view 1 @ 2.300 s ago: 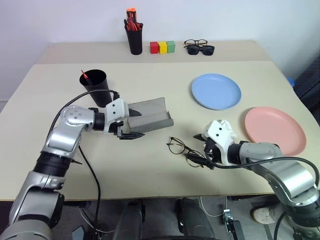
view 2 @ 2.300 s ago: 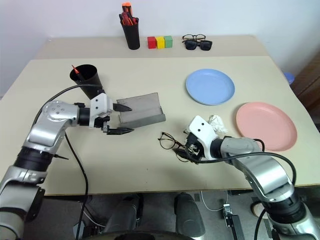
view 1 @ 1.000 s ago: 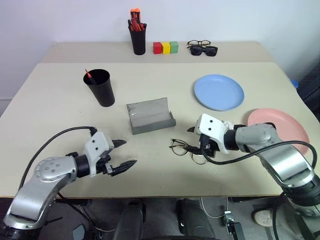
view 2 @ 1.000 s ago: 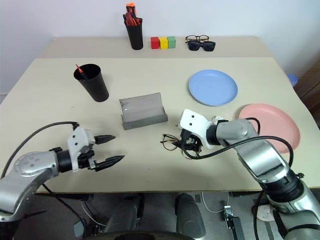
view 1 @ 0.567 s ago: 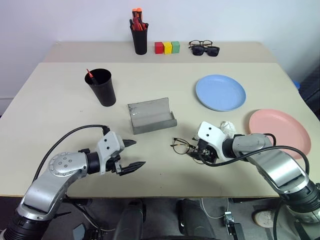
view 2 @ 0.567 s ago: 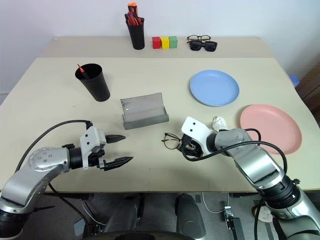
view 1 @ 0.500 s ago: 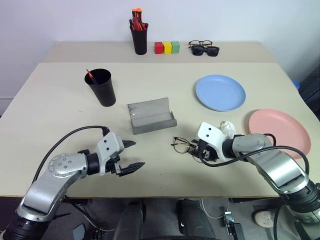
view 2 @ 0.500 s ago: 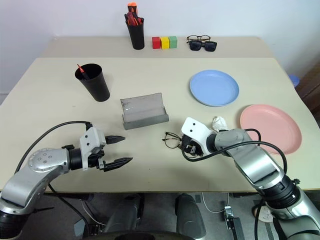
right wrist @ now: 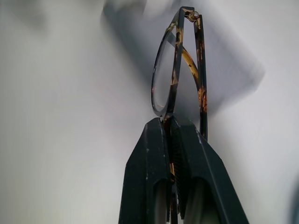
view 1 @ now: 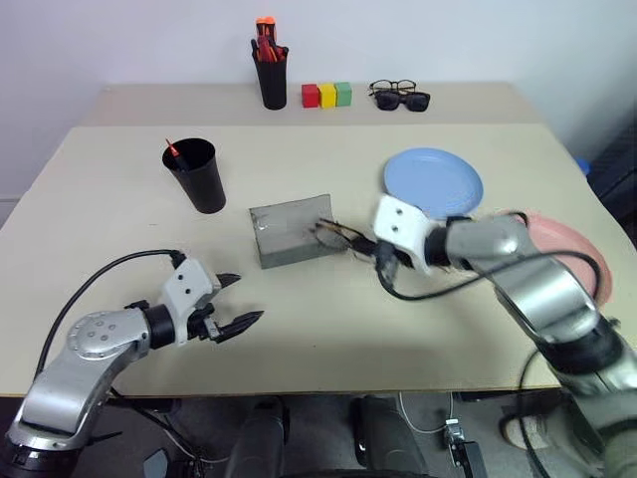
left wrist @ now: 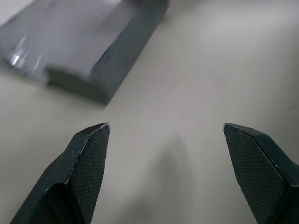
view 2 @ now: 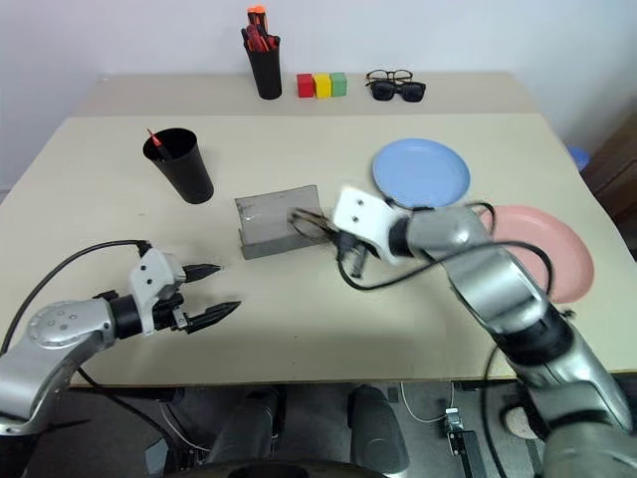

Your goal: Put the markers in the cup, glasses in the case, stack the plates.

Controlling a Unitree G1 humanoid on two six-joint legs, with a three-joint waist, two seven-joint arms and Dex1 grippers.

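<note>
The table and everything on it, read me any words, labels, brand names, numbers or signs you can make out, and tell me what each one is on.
No readable text anywhere.
Black cup: no marking shows.
Grey case: plain, no brand visible.
Glasses in the right gripper: frame bears nothing legible.
Blue plate and pink plate: plain.
Red, yellow and green blocks: no letters or numbers show.
Pens in the black holder: too small to tell.

I am working in what is looking like a lab or test room: a plain beige counter (view 1: 119, 219) is standing against a bare white wall (view 1: 129, 40), carrying coloured blocks (view 1: 326, 95) and a pen holder (view 1: 271, 80).
</note>
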